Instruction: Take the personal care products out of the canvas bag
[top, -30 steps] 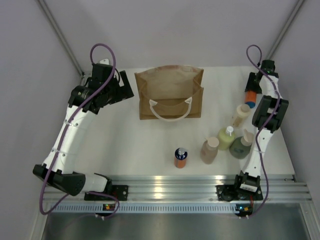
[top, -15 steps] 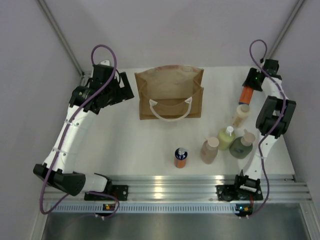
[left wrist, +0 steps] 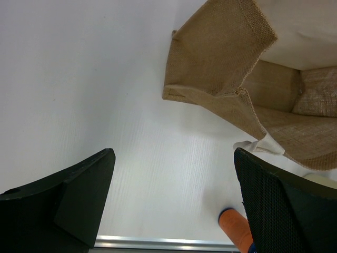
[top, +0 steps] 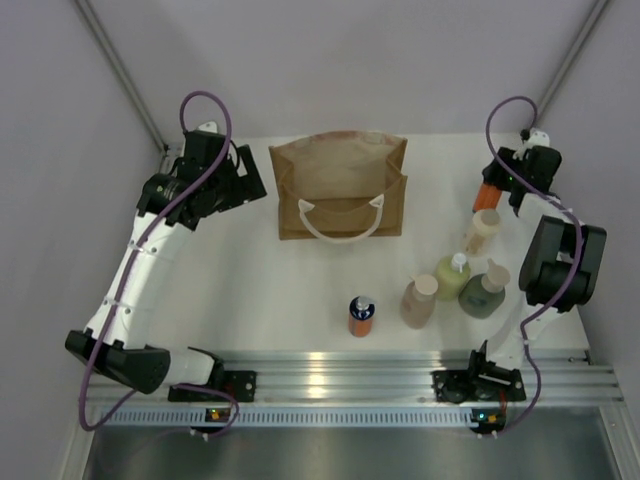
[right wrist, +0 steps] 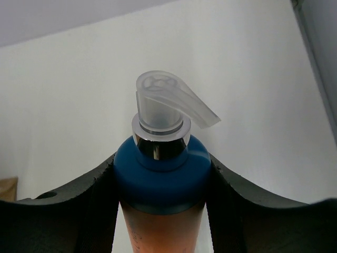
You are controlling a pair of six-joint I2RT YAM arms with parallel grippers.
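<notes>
A white table sits between pale grey walls. The boxy tan woven bag stands at the back, mouth open, with white looped handles. The left arm reaches to the bag's left corner, the left tool released and spread wide. The right arm folds at far right, and its elbow has swung nearer the front edge than 1 second ago. The right tool clasps an orange bottle at its blue cap, under a clear pump. That bottle is outside the bag, just beside a cream bottle. Nearer stand dark green, yellow-green and pink-beige bottles, then a 2nd orange one.
</notes>
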